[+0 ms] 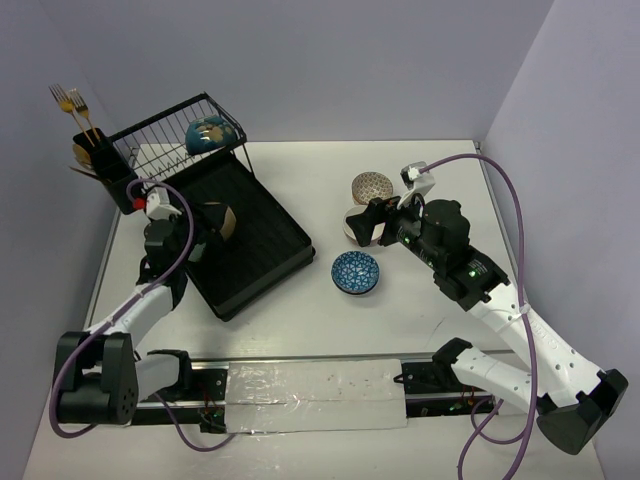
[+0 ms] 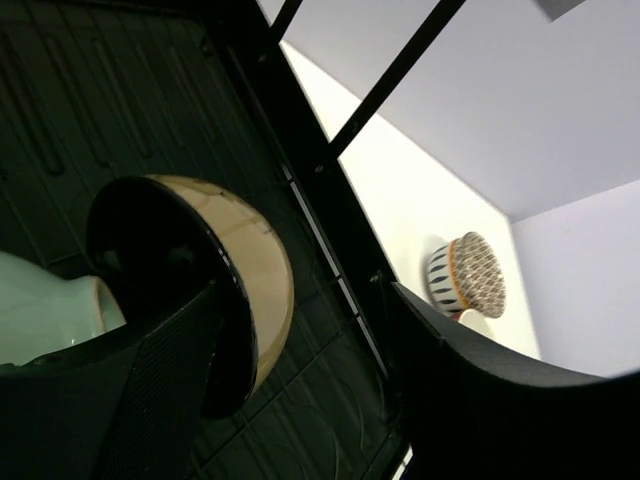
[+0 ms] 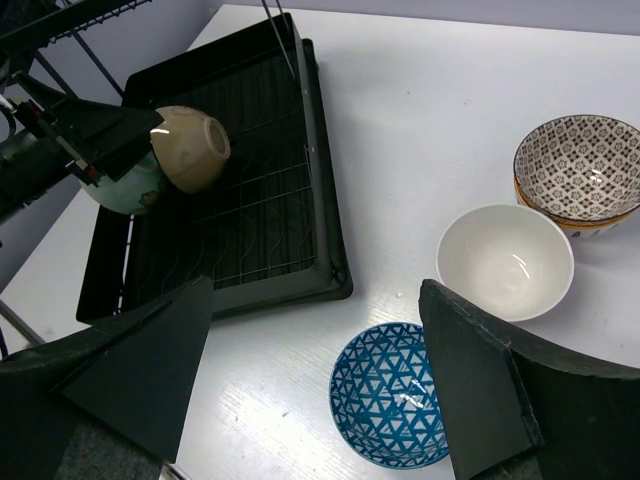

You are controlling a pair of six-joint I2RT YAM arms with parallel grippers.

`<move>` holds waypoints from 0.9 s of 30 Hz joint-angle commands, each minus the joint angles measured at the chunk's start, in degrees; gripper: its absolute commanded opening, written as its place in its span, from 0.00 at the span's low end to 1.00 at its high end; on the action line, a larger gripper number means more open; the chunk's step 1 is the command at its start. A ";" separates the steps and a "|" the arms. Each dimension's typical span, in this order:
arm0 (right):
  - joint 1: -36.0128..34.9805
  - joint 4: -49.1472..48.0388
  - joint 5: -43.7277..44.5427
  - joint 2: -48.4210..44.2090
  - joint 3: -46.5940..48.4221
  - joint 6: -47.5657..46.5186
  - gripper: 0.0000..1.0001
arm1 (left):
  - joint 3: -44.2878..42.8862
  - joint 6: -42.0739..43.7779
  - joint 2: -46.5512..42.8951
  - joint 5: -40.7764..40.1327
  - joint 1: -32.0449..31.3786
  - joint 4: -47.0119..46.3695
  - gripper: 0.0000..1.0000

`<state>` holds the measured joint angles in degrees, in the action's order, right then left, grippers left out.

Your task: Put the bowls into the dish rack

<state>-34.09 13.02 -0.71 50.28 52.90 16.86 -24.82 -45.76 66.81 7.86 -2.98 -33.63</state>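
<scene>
The black dish rack [image 1: 262, 232] stands at the left, with a teal bowl [image 1: 210, 135] in its wire tier. My left gripper [image 1: 207, 238] is open over the ribbed tray [image 2: 90, 90], with one finger [image 2: 150, 390] against the dark inside of a beige bowl [image 2: 262, 270] standing on edge. A mint green bowl [image 2: 40, 300] sits beside it. My right gripper [image 1: 373, 228] is open and empty, hovering over a blue-patterned bowl [image 3: 395, 395] and a white bowl [image 3: 505, 260] on the table. A brown-dotted bowl [image 3: 578, 168] is behind them.
A black utensil cup with gold forks [image 1: 90, 148] stands at the rack's far left corner. The tray's raised rim [image 3: 325, 200] lies between the rack and the loose bowls. White walls close the table on the left, back and right.
</scene>
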 commanded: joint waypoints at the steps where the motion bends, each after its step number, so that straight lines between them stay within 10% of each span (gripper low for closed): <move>1: 0.16 -2.38 0.36 -0.80 0.01 -0.52 0.90 | -3.39 5.14 -2.29 -4.34 -1.23 9.08 0.73; 27: 5.41 6.04 16.10 4.82 3.08 8.70 0.91 | -18.49 25.26 -13.90 -14.63 -12.66 31.42 0.82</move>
<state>-32.21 16.21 11.09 53.56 53.34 20.99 -38.04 -26.98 54.28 -6.79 -14.33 -4.69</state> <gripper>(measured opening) 0.905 0.807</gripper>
